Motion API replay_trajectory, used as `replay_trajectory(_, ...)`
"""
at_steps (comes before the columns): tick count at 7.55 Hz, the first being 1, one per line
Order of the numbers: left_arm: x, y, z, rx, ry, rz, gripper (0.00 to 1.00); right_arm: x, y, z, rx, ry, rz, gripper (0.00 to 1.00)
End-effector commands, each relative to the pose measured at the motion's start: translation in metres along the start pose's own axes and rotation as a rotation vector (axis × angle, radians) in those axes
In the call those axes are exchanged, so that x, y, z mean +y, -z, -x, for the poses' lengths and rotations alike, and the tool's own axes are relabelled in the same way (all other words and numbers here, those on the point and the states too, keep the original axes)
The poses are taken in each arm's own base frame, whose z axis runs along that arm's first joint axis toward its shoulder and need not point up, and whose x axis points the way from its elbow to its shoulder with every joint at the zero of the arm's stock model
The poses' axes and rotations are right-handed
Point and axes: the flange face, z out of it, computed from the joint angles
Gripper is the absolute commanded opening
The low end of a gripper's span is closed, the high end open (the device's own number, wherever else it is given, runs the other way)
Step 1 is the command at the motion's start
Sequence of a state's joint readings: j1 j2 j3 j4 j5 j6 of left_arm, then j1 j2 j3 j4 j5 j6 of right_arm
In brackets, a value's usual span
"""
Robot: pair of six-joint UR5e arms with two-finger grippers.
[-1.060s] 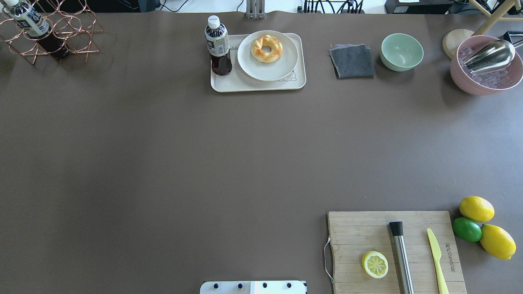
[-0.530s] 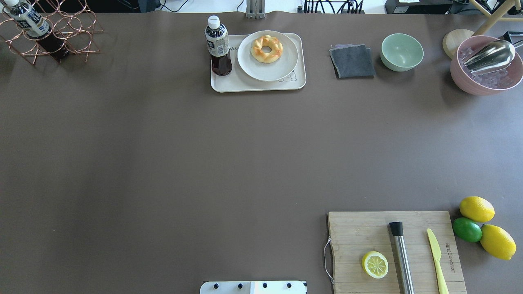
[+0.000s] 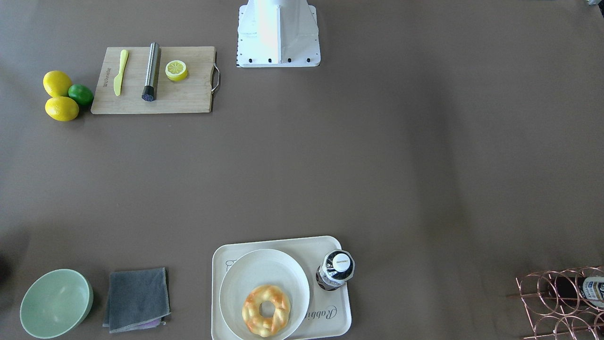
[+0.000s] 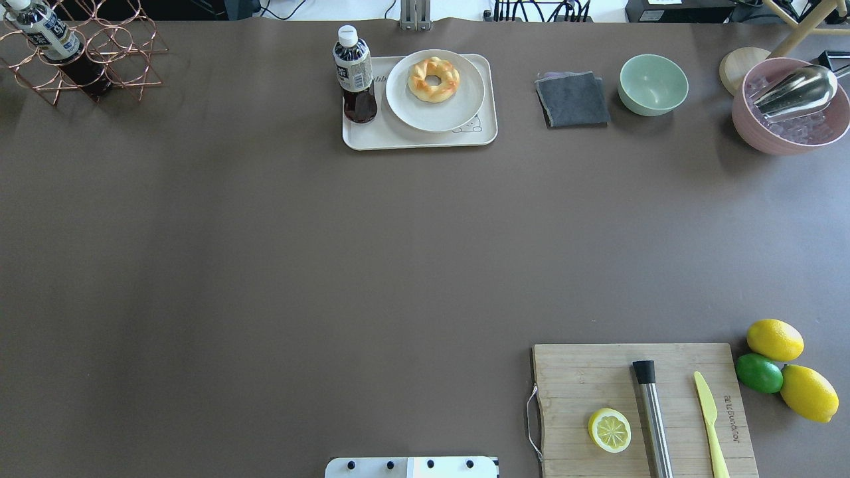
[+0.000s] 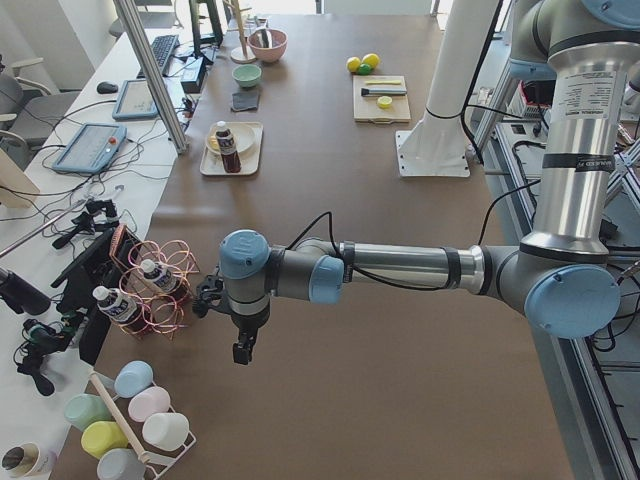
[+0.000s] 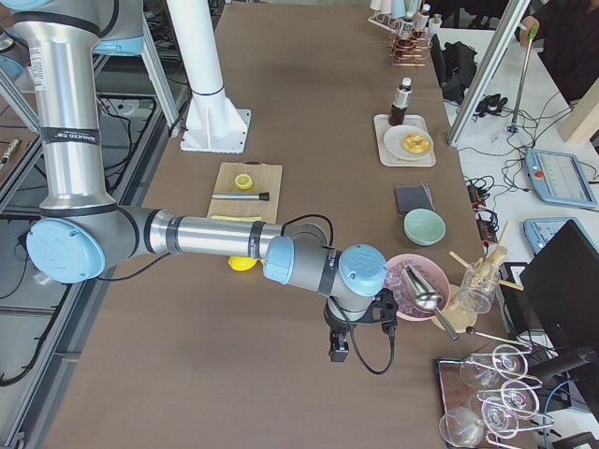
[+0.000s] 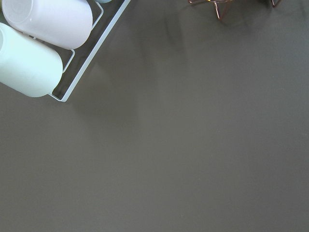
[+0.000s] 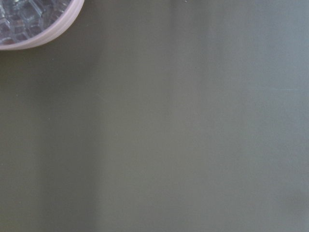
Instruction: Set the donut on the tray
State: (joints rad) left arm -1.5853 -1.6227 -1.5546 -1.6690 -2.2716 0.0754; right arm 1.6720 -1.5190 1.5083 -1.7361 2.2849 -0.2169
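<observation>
The donut (image 4: 448, 87), a golden braided ring, lies on a round cream plate (image 4: 435, 114) that sits on the cream tray (image 4: 412, 139) at the table's far middle. A dark drink bottle (image 4: 355, 73) stands on the tray's left end. The front view shows the donut (image 3: 252, 314) on the plate (image 3: 264, 269) on the tray (image 3: 283, 243). My left gripper (image 5: 243, 350) hangs over bare table beyond the table's left end region, far from the tray. My right gripper (image 6: 337, 354) hangs near the pink bowl. Both show only in side views; I cannot tell whether they are open or shut.
A wooden cutting board (image 4: 597, 385) with a lemon half (image 4: 609, 430), a steel muddler and a yellow knife lies near right. Lemons and a lime (image 4: 759, 372) lie beside it. A grey cloth (image 4: 572, 99), green bowl (image 4: 653, 84), pink ice bowl (image 4: 790, 113) and copper bottle rack (image 4: 80, 53) stand along the far edge.
</observation>
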Motion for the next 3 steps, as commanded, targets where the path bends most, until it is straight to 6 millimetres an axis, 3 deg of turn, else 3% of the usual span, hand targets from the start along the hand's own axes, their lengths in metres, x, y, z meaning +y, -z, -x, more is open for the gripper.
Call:
replay_trajectory(1, -0.0025, 0.0011, -0.0011, -0.001, 0.000, -0.001, 0.98, -0.0167, 0.0163, 0.0153, -0.040, -0.067, -0.032, 1.00)
replay_trajectory(3, -0.0044, 0.0022, -0.0019, -0.002, -0.003, -0.005, 0.98, -0.0174, 0.0170, 0.0156, -0.039, -0.066, -0.033, 1.00)
